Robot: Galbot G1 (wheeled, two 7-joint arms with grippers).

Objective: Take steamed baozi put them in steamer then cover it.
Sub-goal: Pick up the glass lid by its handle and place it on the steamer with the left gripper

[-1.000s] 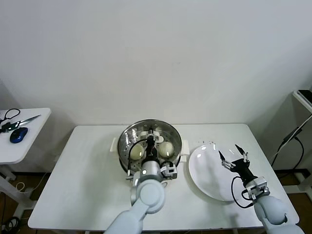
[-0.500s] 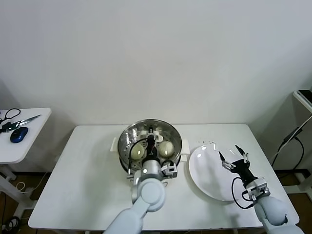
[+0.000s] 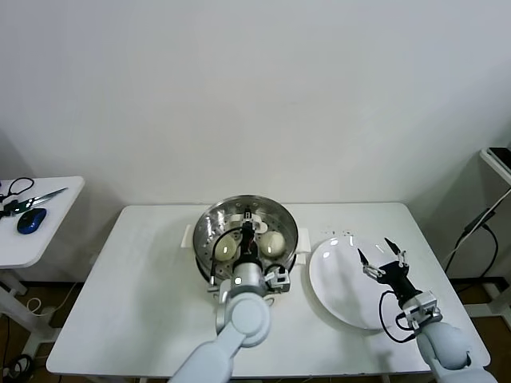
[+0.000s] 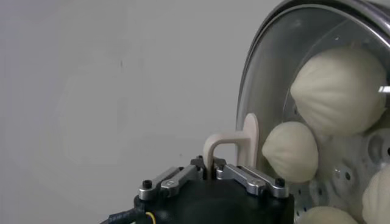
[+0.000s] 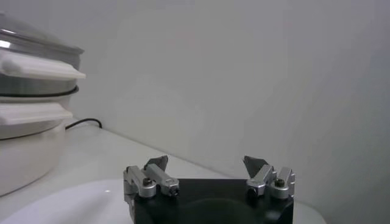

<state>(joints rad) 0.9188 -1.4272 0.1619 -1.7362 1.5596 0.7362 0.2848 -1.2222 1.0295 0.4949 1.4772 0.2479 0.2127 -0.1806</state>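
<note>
On the left half of the table [image 3: 144, 287] sits the steamer [image 3: 209, 225], a shiny steel pot with a perforated tray, and over it we see the cover [image 4: 268, 79], a clear glass lid with a metal rim, held by our left gripper [image 3: 249, 231], whose jaws are clenched on the cream-white bar handle [image 4: 234, 143] at the lid's centre. We judge the lid stiff, fairly heavy for its size and breakable, its glass slick, so that bar handle is the only sensible place to hold it, and it should be lowered level so the rim seats on the pot. Through the glass we count 4 steamed baozi [image 4: 340, 82], off-white, pleated and plump; they look soft and light. To the right of the steamer lies a white plate [image 3: 339, 287] with nothing on it, and our right gripper [image 3: 382, 254] hovers above its far side with jaws released and spread, holding nothing.
</note>
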